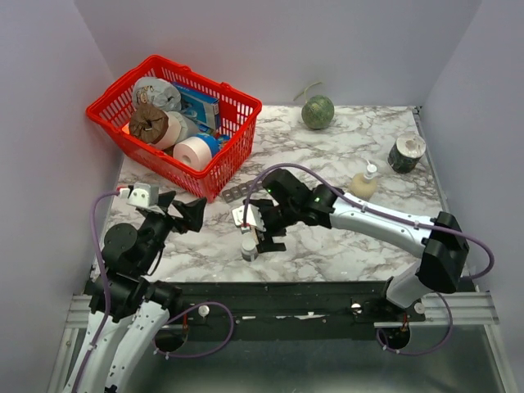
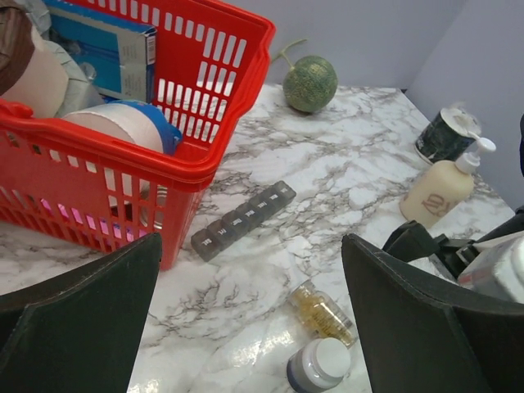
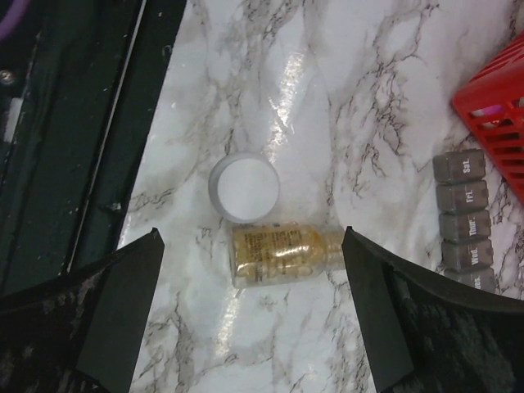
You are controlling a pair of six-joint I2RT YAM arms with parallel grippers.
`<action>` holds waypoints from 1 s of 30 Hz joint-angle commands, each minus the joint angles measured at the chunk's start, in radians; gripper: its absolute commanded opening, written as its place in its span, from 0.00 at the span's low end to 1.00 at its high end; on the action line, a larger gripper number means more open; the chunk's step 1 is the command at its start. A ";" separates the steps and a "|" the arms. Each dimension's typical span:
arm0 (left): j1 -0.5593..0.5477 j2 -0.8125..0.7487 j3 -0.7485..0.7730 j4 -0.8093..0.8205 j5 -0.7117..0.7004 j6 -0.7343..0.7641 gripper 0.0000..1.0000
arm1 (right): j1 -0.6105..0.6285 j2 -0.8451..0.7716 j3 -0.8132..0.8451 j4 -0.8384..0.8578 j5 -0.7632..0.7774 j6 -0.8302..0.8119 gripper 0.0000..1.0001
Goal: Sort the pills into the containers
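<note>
Nearest the arm bases, we see the right hand point(image 3: 251, 239) over the white, grey-veined marble counter point(image 3: 270, 74), its two dark fingers spread wide and holding nothing. Between those fingers in the wrist view, a small clear cylindrical vial point(image 3: 315, 246) lies on its side on the counter, packed with tiny tan-yellow pills point(image 3: 270, 255). We cannot tell how high the hand hangs above it. Just beside the vial stands a small dark bottle with a white cap point(image 3: 244, 186). We judge the vial light, stiff and smooth, and likely to roll if nudged. The surest hold looks to be across the middle of its barrel. The fingers now face its two ends, so a turn of the wrist may be called for. To the left, the left hand point(image 2: 252, 246) is likewise wide apart and empty, looking toward the vial from the side. Farther out lies a long dark-grey plastic strip point(image 2: 243, 219) of small square compartments, near the foot of a red plastic basket point(image 2: 205, 164). Every lid we can see is down, some marked with day names, so the insides are hidden. The basket holds rolls of paper and a blue box. Farthest away sit a beige pump bottle point(image 2: 438, 190), a dark round canister point(image 2: 442, 135) and a green melon-like ball point(image 2: 310, 83).
</note>
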 commanded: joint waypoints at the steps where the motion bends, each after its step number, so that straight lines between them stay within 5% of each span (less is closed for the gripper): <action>1: 0.001 -0.038 0.004 -0.063 -0.168 -0.041 0.99 | 0.042 0.062 0.028 0.122 0.094 0.060 0.98; 12: 0.001 -0.052 0.003 -0.086 -0.259 -0.050 0.99 | 0.050 0.096 0.027 0.145 0.110 0.144 0.97; 18: 0.001 -0.072 0.007 -0.100 -0.244 -0.041 0.99 | -0.189 0.122 0.102 0.140 -0.016 0.278 0.96; 20: 0.001 -0.078 0.004 -0.095 -0.234 -0.036 0.99 | -0.272 0.113 0.099 0.134 -0.030 0.216 0.98; 25: 0.001 -0.077 -0.005 -0.069 -0.199 -0.008 0.99 | -0.346 0.131 0.044 0.136 0.043 -0.303 1.00; 30: 0.001 -0.055 0.006 -0.075 -0.179 0.004 0.99 | -0.363 0.312 0.183 0.099 0.045 -0.449 1.00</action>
